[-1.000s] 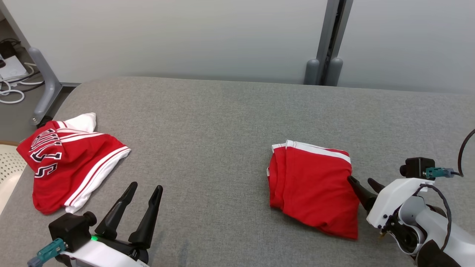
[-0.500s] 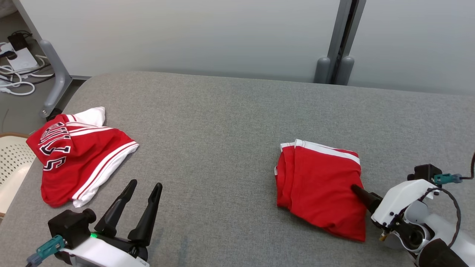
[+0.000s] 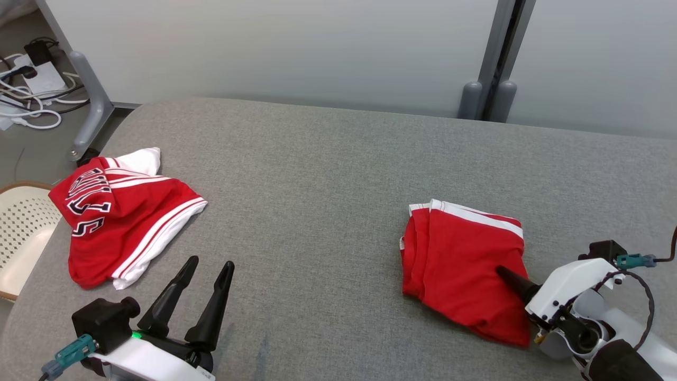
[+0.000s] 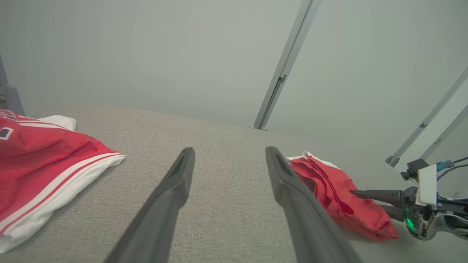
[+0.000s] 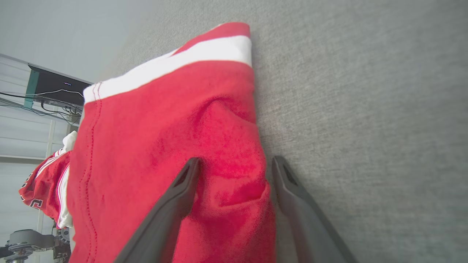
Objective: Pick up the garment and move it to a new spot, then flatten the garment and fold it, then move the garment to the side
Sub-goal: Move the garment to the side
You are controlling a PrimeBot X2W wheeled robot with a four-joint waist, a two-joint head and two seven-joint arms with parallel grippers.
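One folded garment (image 3: pixel 465 264), one crumpled jersey (image 3: pixel 127 222)

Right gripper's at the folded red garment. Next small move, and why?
Probably shut the right gripper: its open fingers straddle an edge of the folded red garment, one over the cloth, one off it. Folding looks done; moving aside remains.

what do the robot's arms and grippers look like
The left gripper and right gripper each have two long, tapering dark fingers on a white wrist shell. Each wrist carries a black camera block with a teal connector. A green light glows on the left wrist; a thin black cable loops over the right one.
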